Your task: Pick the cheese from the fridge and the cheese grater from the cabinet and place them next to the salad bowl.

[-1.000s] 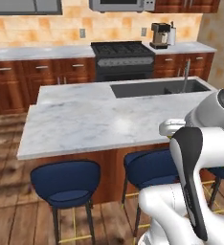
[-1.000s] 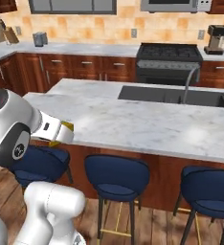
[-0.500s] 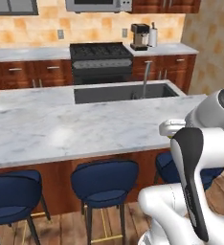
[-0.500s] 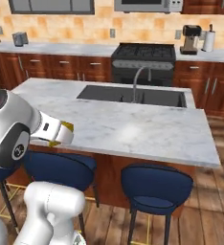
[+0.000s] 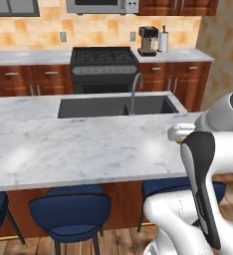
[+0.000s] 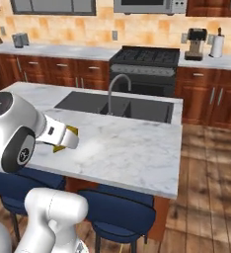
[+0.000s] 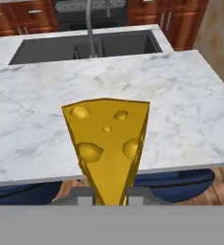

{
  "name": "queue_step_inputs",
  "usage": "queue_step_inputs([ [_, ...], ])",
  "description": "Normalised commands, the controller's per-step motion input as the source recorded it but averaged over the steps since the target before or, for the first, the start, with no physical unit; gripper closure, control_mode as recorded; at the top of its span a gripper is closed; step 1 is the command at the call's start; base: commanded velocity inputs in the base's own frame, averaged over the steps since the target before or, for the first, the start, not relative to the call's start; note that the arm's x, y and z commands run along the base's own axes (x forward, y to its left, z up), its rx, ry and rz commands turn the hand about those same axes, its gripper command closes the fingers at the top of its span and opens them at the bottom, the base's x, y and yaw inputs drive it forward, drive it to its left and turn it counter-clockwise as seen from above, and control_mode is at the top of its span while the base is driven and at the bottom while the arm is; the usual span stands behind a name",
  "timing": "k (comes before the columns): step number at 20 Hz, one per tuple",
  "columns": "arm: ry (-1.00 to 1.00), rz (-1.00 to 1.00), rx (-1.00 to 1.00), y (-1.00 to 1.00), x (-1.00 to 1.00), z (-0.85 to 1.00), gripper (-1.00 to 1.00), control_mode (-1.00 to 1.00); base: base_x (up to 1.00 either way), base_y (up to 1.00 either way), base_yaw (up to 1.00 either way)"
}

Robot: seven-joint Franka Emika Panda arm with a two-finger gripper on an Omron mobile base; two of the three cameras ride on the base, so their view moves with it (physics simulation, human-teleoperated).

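Hand view, cheese (image 7: 109, 143) before marble island (image 7: 190, 110), sink (image 7: 85, 48)

Bench (image 5: 78, 149): white marble with grey veining, polished, carrying soft pale highlights. Sink (image 5: 113, 106): dark grey basin, matt, with a curved brushed-metal faucet (image 5: 134, 89). Cheese (image 7: 109, 143): waxy yellow-orange wedge, smooth faces pitted with rounded hollows, slight sheen. Base cabinets (image 6: 63, 74): reddish-brown wood, satin finish, with slim silvery metal handles. Stove (image 5: 103, 67): black and grey metal front. Stools (image 5: 71, 211): dark blue upholstered seats, matt, on thin dark legs. Floor (image 6: 206, 197): brown wood planks with visible grain. Backsplash (image 5: 54, 25): tan and orange tiles, matt. Robot arm (image 5: 213, 164): glossy white plastic shell with dark panels.
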Motion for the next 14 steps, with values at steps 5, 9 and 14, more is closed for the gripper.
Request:
queue_step_inputs([
  [5,0.0,0.0,0.0,0.0,0.0,0.0,1.0,1.0,0.21,-1.0,0.25],
  [9,0.0,0.0,0.0,0.0,0.0,0.0,1.0,1.0,-0.41,-1.0,0.31],
  [14,0.0,0.0,0.0,0.0,0.0,0.0,1.0,1.0,-0.96,-1.0,0.17],
])
